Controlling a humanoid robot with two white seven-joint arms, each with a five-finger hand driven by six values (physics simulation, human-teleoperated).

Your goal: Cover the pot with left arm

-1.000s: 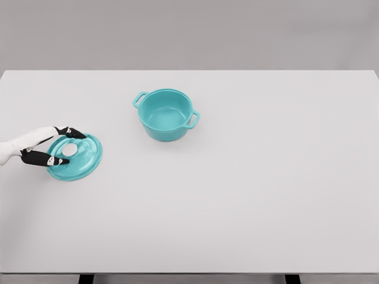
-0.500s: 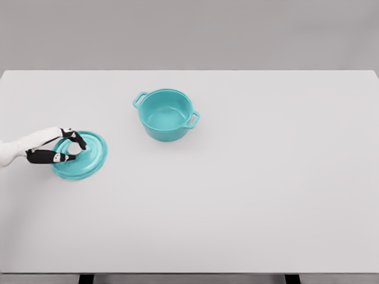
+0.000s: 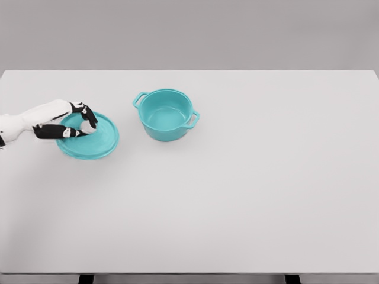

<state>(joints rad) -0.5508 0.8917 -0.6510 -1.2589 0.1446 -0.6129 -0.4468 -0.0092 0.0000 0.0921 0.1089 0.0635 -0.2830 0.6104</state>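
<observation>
A teal pot (image 3: 166, 114) with two side handles stands uncovered on the white table (image 3: 249, 189), left of the middle and toward the back. Its teal lid (image 3: 95, 139) hangs level just above the table, to the pot's left and apart from it. My left hand (image 3: 82, 126) comes in from the left edge and is shut on the lid's white knob, black fingertips curled around it. The right arm is out of view.
The table's near edge runs along the bottom of the picture, with two dark legs below it. A plain grey wall stands behind the table.
My left hand closed on the lid's knob, lifted the lid off the table and carried it up and to the right, toward the pot. The pot has not moved.
</observation>
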